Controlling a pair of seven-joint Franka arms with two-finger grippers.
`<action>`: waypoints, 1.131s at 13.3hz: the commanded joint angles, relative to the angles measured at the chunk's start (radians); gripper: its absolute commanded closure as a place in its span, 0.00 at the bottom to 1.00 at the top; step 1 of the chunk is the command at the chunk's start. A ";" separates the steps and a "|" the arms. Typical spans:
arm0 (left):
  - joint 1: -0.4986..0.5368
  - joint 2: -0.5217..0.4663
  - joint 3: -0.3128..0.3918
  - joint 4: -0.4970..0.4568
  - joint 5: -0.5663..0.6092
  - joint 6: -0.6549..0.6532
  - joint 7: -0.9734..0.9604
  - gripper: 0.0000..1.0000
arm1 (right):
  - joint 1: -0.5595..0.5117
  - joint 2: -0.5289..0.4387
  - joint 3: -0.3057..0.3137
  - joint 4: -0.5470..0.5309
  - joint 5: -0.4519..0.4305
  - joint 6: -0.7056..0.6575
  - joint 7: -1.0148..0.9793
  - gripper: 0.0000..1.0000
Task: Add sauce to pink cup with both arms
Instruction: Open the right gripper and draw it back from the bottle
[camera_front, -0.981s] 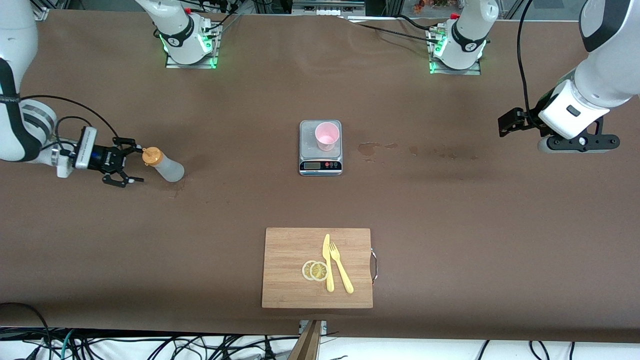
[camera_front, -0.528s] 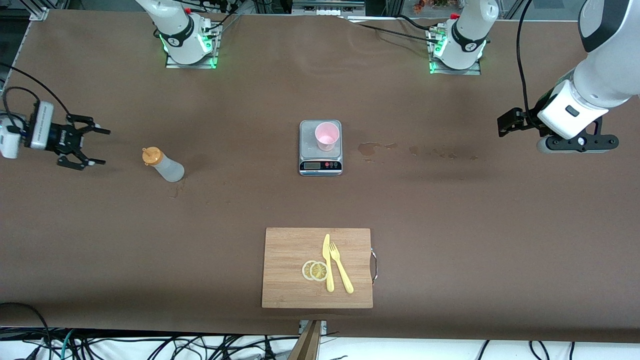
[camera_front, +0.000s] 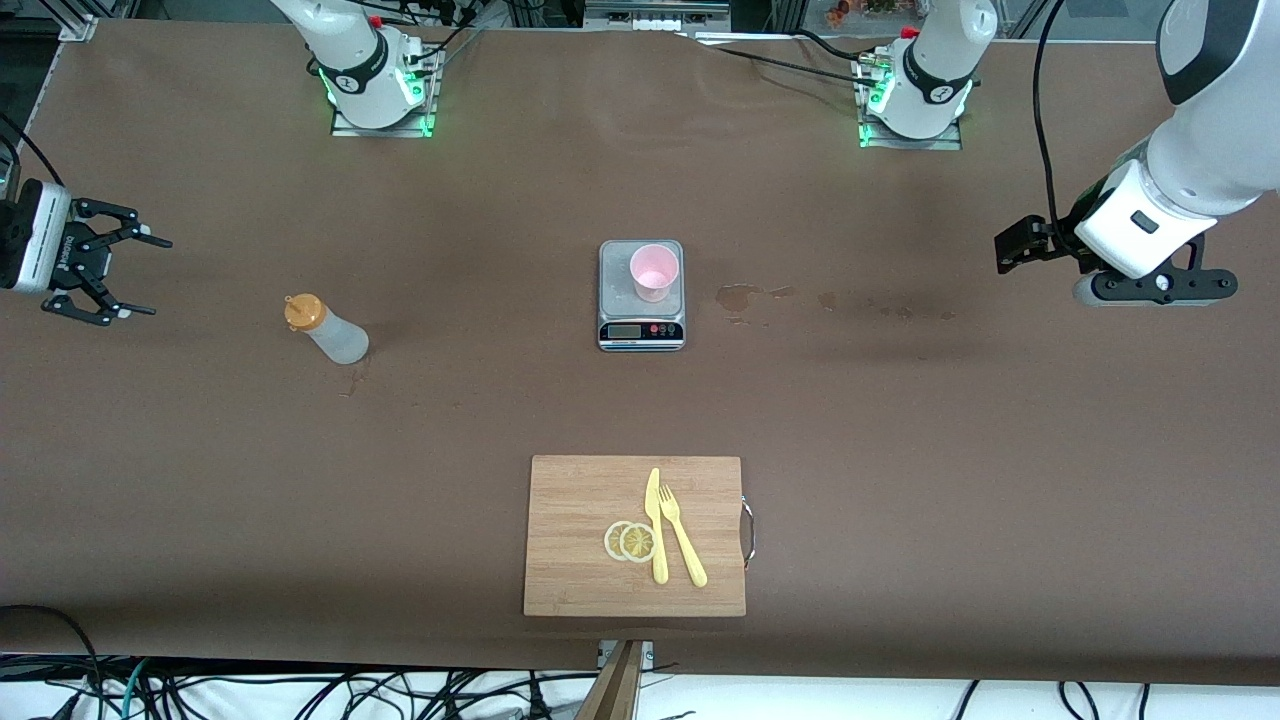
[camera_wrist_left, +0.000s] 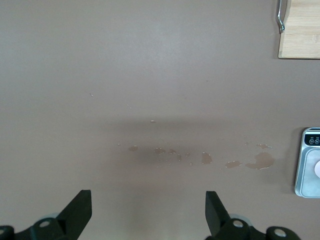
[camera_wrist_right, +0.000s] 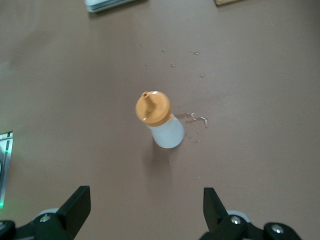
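Observation:
The sauce bottle (camera_front: 325, 330) stands upright on the brown table toward the right arm's end, whitish with an orange cap; it also shows in the right wrist view (camera_wrist_right: 159, 120). My right gripper (camera_front: 160, 278) is open and empty, well apart from the bottle at the table's end; in its wrist view (camera_wrist_right: 146, 200) the fingers stand wide apart. The pink cup (camera_front: 654, 272) stands on the grey scale (camera_front: 641, 335) at mid-table. My left gripper (camera_front: 1003, 252) is open and empty, up over the left arm's end of the table, and its wrist view (camera_wrist_left: 149, 202) shows bare table below.
A wooden cutting board (camera_front: 580, 540) with lemon slices (camera_front: 630, 541), a yellow knife (camera_front: 655, 530) and a fork (camera_front: 682, 545) lies nearer the front camera. Wet stains (camera_front: 740, 296) mark the table beside the scale. The scale's edge (camera_wrist_left: 310, 165) shows in the left wrist view.
My right gripper has drawn back from the bottle's cap toward the right arm's end of the table, open. The bottle stays standing in place. The left arm has not moved.

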 joint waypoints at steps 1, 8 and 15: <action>0.000 0.013 0.000 0.027 -0.009 -0.019 0.006 0.00 | -0.005 -0.012 0.036 0.087 -0.076 -0.002 0.202 0.00; 0.001 0.011 0.000 0.027 -0.009 -0.019 0.007 0.00 | 0.116 -0.146 0.039 0.112 -0.268 0.039 0.933 0.00; 0.003 0.011 0.000 0.027 0.000 -0.018 0.021 0.00 | 0.237 -0.183 0.056 0.112 -0.348 0.073 1.469 0.00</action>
